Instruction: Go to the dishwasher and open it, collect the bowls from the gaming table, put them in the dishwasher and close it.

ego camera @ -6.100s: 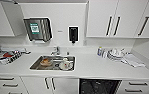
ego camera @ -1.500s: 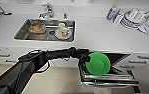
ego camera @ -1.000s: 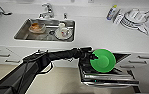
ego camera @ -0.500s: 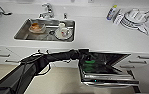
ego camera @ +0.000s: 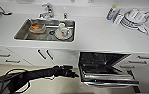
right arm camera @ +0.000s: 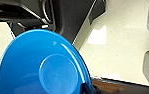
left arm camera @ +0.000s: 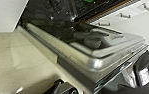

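Observation:
The dishwasher (ego camera: 105,67) stands open under the counter, its steel door (left arm camera: 97,60) tilted partway down and the dark interior showing. A sliver of the lime green bowl (left arm camera: 88,1) shows deep inside it. My left arm reaches in from the left, and my left gripper (ego camera: 73,74) hovers just off the door's left edge with nothing visible in it. The blue bowl (right arm camera: 40,67) looms large in the right wrist view, and my right gripper (right arm camera: 86,88) is shut on its rim above the beige floor.
On the white counter are a steel sink (ego camera: 22,35) holding a clear bowl with orange contents (ego camera: 37,27) and white cups (ego camera: 63,31). Stacked plates (ego camera: 133,18) and a bottle (ego camera: 111,12) stand at the back right. White cabinet doors (ego camera: 43,55) flank the dishwasher.
My left arm carried the green bowl into the dishwasher and let it go. It has since drawn back to the left of the door. The head camera has tipped down since the first frame.

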Controlling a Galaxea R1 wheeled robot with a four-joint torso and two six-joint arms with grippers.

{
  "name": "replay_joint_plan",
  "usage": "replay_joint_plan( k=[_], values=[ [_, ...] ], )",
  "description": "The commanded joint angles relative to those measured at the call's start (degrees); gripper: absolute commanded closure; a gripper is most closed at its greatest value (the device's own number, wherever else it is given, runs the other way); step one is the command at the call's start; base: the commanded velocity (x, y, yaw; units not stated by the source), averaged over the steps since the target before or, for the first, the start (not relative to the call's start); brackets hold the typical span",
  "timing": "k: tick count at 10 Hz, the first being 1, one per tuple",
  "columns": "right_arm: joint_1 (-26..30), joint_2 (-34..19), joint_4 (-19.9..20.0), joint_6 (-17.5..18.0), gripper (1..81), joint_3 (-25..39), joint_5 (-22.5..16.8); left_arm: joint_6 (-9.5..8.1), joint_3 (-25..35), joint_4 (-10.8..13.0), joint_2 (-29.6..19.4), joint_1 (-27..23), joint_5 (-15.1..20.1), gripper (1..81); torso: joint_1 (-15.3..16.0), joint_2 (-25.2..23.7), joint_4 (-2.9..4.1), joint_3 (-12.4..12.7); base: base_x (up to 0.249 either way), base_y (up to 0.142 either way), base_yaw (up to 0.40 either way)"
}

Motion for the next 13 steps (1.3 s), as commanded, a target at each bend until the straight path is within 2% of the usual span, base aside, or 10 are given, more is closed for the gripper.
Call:
replay_joint_plan(
  k=[1,2,3,4,5,6,7,8,12,13],
  values=[
    [-0.79,-8.09,-1.02,2.54,81.1,5.69,3.88,1.07,10.09,13.38,-13.33,16.2,-1.19,1.0,0.0,0.0,0.0,0.0,0.0,0.0,0.0],
    [0.08,-10.11,-1.02,3.77,81.1,7.62,3.97,1.07,9.91,15.22,-14.12,20.24,-4.09,1.0,0.0,0.0,0.0,0.0,0.0,0.0,0.0],
    [1.05,-12.49,-0.93,4.83,81.1,9.74,4.41,1.07,9.39,17.25,-14.56,24.28,-4.8,1.0,0.0,0.0,0.0,0.0,0.0,0.0,0.0],
    [2.2,-15.55,-1.11,6.67,81.1,12.36,4.76,1.24,7.03,19.43,-14.21,29.38,-5.5,1.0,0.0,0.0,0.0,0.0,0.0,0.0,0.0],
    [3.69,-19.24,-1.02,7.82,81.1,16.41,5.81,1.25,3.86,22.08,-13.34,33.87,-8.31,1.0,0.0,0.0,0.0,0.0,0.0,0.0,0.0],
    [5.61,-23.17,-1.02,8.52,81.1,21.38,5.73,1.25,-0.63,22.79,-12.19,38.17,-11.57,1.0,0.0,0.0,0.0,0.0,0.0,0.0,0.0],
    [7.91,-26.36,-0.93,8.61,81.1,25.11,5.73,1.25,-4.73,22.88,-11.31,41.16,-16.8,1.0,0.0,0.0,0.0,0.0,0.0,0.0,0.0],
    [10.1,-29.53,-0.85,9.4,81.1,28.97,5.64,1.34,-7.22,22.97,-10.79,43.01,-19.65,1.0,0.0,0.0,0.0,0.0,0.0,0.0,0.0],
    [20.2,-38.5,-1.11,11.86,81.1,38.74,3.44,1.42,-14.87,23.05,-8.15,49.34,-24.4,1.0,0.0,0.0,0.0,0.0,0.0,0.0,0.0],
    [22.76,-40.26,-1.11,12.65,81.1,41.12,2.3,1.42,-17.59,23.93,-7.18,51.1,-26.42,1.0,0.0,0.0,0.0,0.0,0.0,0.0,0.0]
  ],
)
